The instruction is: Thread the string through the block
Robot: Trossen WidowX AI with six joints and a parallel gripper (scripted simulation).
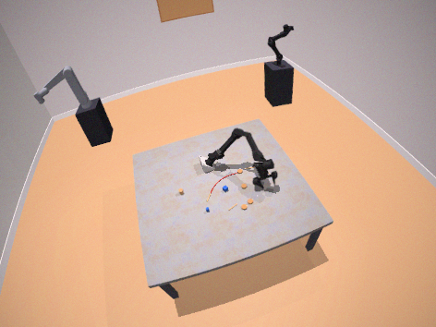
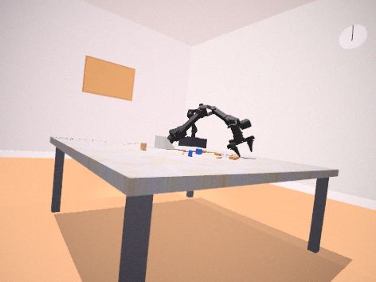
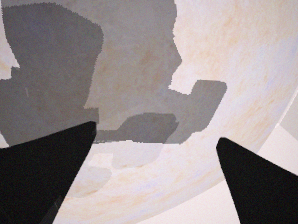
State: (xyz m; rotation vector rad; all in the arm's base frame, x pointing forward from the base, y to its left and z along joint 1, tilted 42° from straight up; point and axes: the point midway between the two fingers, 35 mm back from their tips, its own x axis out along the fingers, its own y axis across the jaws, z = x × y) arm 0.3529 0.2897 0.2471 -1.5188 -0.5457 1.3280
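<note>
Black on gripper (image 1: 266, 181) (image 2: 245, 154) (image 3: 157, 131): released, above desk (image 1: 185, 245) (image 2: 199, 169) (image 3: 240, 100), near red string (image 1: 213, 184). At string's nearer end, button (image 1: 240, 171); at farther end, thin stick (image 1: 208, 198). Well apart from string, small wooden block (image 1: 181, 191) (image 2: 143, 146).

Table top (image 1: 185, 240) (image 2: 199, 171) (image 3: 240, 65): stone-like, mottled, smooth, matt. Small discs (image 1: 244, 186) look like pale wood, matt. Gripper (image 1: 265, 182) (image 2: 244, 151) (image 3: 158, 136) looks like dark matt plastic.
</note>
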